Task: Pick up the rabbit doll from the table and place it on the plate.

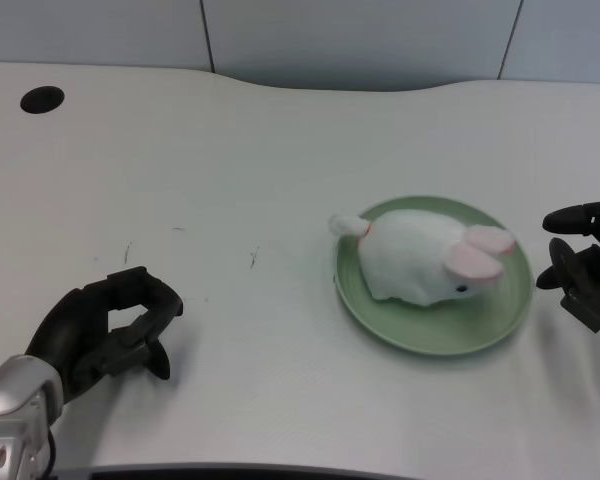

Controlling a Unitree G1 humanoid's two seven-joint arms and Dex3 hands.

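Note:
The white rabbit doll (420, 257) with pink ears lies on the green plate (500, 318) at the right of the table, its tail reaching over the plate's left rim. My left hand (105, 330) sits low at the near left, far from the plate. Its fingers are curled inward with nothing in them.
My right hand (585, 265) waits at the right edge, just beside the plate's rim. A dark round hole (42, 99) is in the table's far left corner. The table's curved back edge runs below a grey wall.

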